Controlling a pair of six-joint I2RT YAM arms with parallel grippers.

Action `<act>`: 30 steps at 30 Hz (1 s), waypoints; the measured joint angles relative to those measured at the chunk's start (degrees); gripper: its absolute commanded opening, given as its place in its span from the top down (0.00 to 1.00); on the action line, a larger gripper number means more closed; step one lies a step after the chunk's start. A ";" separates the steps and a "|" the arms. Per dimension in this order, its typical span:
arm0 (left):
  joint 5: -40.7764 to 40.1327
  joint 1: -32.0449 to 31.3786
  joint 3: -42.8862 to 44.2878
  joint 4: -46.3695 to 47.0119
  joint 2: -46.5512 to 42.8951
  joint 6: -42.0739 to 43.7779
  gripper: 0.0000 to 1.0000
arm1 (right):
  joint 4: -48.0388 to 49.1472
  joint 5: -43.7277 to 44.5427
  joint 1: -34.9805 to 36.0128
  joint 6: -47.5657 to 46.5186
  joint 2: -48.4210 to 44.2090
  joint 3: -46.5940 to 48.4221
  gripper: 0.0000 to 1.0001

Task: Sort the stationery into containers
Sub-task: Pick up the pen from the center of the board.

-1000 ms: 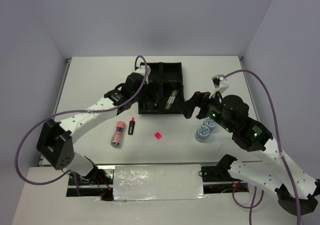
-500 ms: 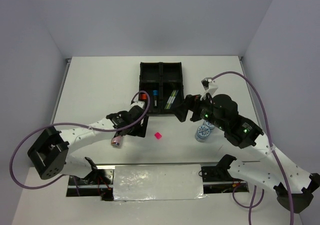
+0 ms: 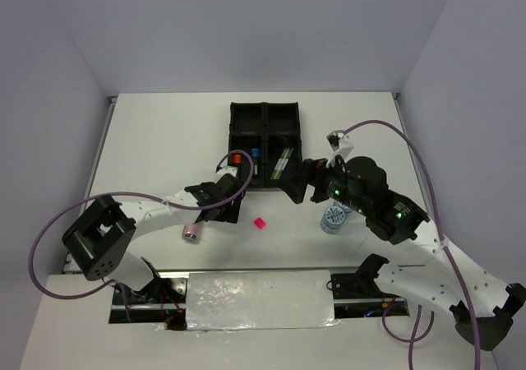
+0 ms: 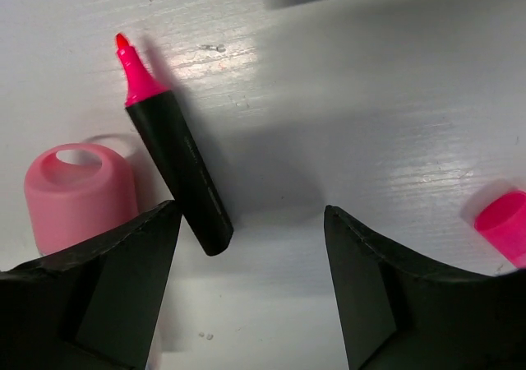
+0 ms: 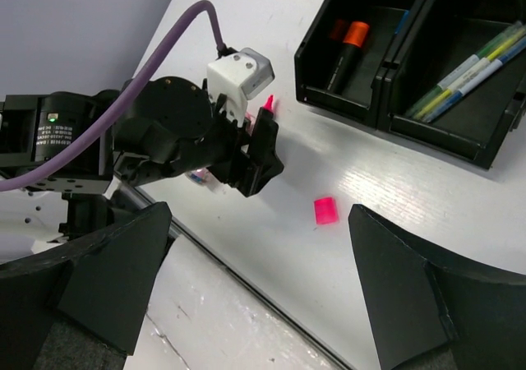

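Observation:
A black highlighter point(image 4: 178, 171) with its pink tip bare lies on the white table. Its rear end sits just inside the left finger of my open left gripper point(image 4: 249, 222), point(image 3: 227, 206). From above, the gripper hides it. A pink tube point(image 4: 78, 193), point(image 3: 191, 233) lies to its left. The small pink square point(image 3: 260, 222), point(image 5: 326, 210), point(image 4: 503, 222) lies between my arms. The black four-compartment tray point(image 3: 265, 107) holds orange-capped point(image 5: 349, 45) and blue-capped point(image 3: 256, 153) highlighters and thin pens point(image 5: 468, 78). My right gripper point(image 5: 259, 247), point(image 3: 297, 186) hovers open and holds nothing. It is near the tray's front right corner.
Two blue-white rolls point(image 3: 333, 218) stand on the table under my right arm. The table's near edge point(image 5: 246, 292) and a foil-covered strip point(image 3: 261, 300) lie just below the pink square. A purple cable point(image 3: 82, 214) loops along the left arm.
My left gripper came down from over the tray onto the table by the pink-tipped highlighter, covering it from above. My right gripper drifted slightly left toward the tray corner.

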 measured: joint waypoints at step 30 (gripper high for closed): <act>-7.61 2.29 9.49 -9.62 4.00 -13.77 0.28 | 4.31 -4.66 0.00 -0.07 3.78 -1.75 0.05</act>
